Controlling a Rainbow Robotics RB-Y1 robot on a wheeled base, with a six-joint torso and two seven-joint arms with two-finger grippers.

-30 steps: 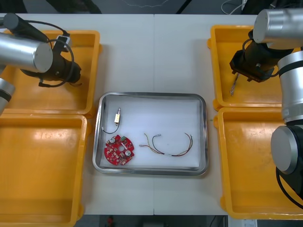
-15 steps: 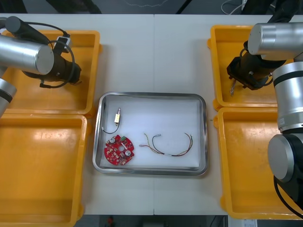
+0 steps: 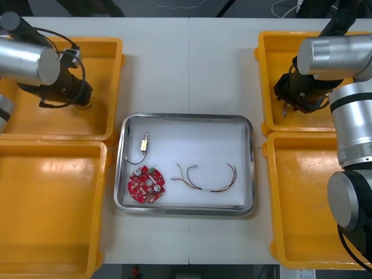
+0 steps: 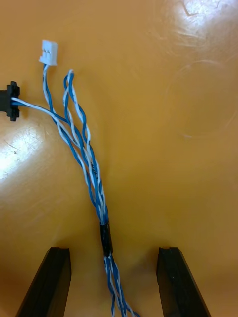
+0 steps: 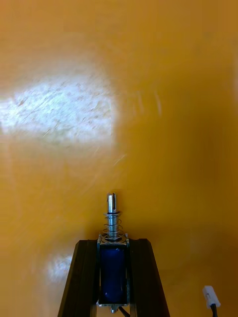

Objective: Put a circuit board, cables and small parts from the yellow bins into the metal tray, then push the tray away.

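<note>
Right gripper (image 4: 113, 251): fingers apart, empty, over yellow bin (image 4: 173, 99) floor.
Blue and white cable (image 4: 94, 193): lying between the fingers, long axis running straight out from them.
Left gripper (image 5: 113, 242): fingers clamped on small metal part (image 5: 113, 270).

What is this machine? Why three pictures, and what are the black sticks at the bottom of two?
It's a robot with two arms. One picture looks down on its table; the other two come from cameras on its wrists, and the black sticks are its fingers. The left gripper, over the far left yellow bin, is shut on a small metal part. The right gripper, over the far right yellow bin, is open around a twisted blue and white cable. The metal tray already holds a red circuit board, a red and yellow cable and a second small metal part.
</note>
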